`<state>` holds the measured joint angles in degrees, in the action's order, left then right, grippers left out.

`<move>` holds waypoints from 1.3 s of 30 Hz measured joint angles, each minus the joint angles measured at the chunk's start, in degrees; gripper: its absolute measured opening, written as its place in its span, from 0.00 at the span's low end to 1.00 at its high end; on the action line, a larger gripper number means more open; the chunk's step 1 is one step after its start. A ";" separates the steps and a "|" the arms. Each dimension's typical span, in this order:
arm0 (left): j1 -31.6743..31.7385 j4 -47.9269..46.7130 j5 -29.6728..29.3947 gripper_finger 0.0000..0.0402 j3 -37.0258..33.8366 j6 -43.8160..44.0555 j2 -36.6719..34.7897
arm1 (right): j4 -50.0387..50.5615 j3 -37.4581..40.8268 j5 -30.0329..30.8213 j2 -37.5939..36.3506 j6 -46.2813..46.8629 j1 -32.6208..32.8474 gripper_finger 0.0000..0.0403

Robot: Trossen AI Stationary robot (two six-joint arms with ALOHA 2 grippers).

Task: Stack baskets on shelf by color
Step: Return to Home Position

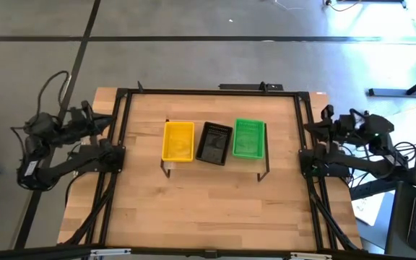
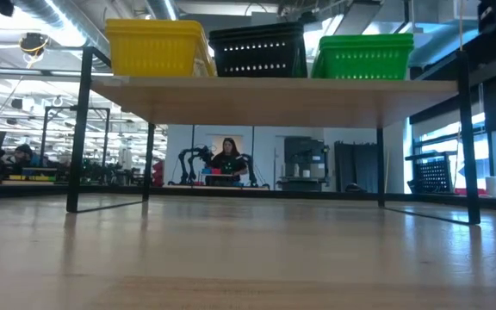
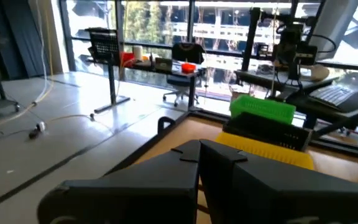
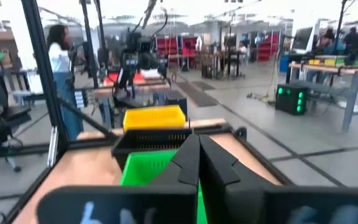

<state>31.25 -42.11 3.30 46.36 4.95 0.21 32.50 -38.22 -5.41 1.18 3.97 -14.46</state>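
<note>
Three slotted baskets stand side by side on the low wooden shelf point(image 1: 215, 165): the yellow basket point(image 1: 178, 140) on the left, the black basket point(image 1: 214, 142) in the middle, the green basket point(image 1: 248, 137) on the right. In the low view the yellow basket point(image 2: 155, 46), black basket point(image 2: 257, 50) and green basket point(image 2: 363, 56) rest by their bottoms on the shelf board point(image 2: 274, 91). My left gripper point(image 3: 199, 152) is shut and sits at the table's left edge, far from the baskets. My right gripper point(image 4: 199, 146) is shut at the table's right edge.
The shelf's thin black legs point(image 2: 76, 129) stand on the wooden tabletop point(image 1: 208, 209), which has black rails point(image 1: 121, 123) along its sides. Bare tabletop lies between the shelf and the near edge. A person point(image 2: 229, 159) sits in the room beyond the table.
</note>
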 joint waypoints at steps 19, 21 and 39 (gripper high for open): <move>-0.02 27.83 12.30 0.00 -25.27 3.68 0.02 | -29.24 24.10 -2.25 -1.01 -2.85 0.00 0.00; -0.02 30.38 12.46 0.00 -27.51 3.69 0.03 | -31.95 26.25 -2.24 -1.01 -2.95 0.00 0.00; -0.02 47.46 12.73 0.00 -44.71 2.15 0.02 | -41.69 37.83 -3.39 -0.95 -3.16 0.00 0.00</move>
<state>31.22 5.35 16.03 1.65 7.10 0.23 -9.19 -0.38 -8.80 0.23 0.80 -14.46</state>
